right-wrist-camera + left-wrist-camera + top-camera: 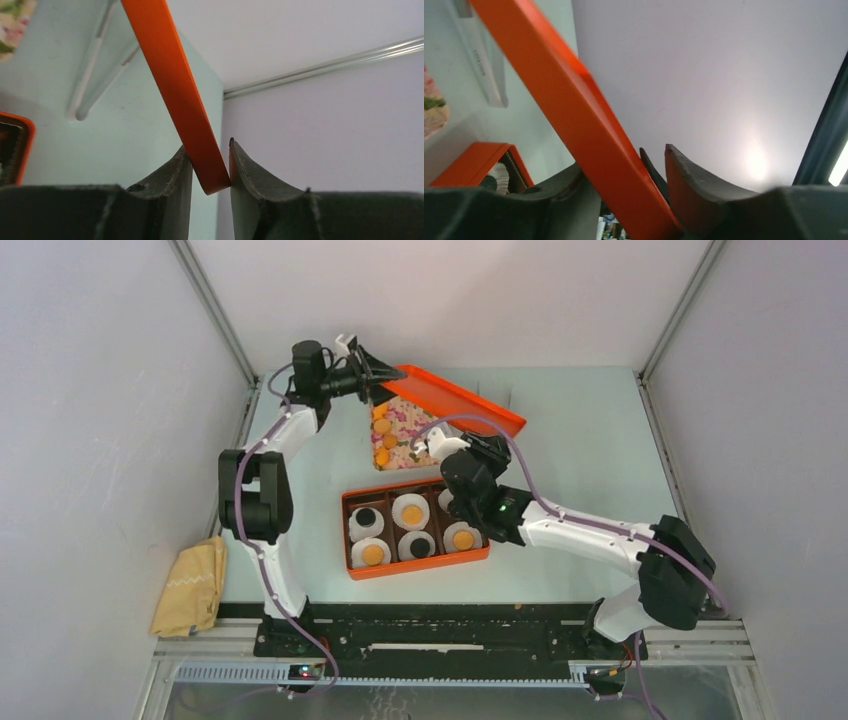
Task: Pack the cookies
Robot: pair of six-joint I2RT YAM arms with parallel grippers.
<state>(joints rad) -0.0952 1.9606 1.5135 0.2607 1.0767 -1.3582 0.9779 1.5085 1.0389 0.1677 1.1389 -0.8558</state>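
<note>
Holding: left pincer [624, 157] opening around the orange lid and right pincer [207, 150] clenched on it, lifted above the tabletop [585, 445].
Packed: cookies [411, 512] in the orange box's [420, 563] cups [397, 506].
Left: several cookies [382, 426] on the floral sheet [407, 423]; box unlidded.

Orange lid [455, 398] and box [420, 564], floral-print sheet [408, 420], orange-tan and black cookies [372, 555], yellow cloth [190, 588], pale green table [590, 460]

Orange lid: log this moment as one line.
left gripper: opening around flat orange lid | right gripper: shut on lid | orange compartment box: uncovered | round tan cookies: several on floral sheet
</note>
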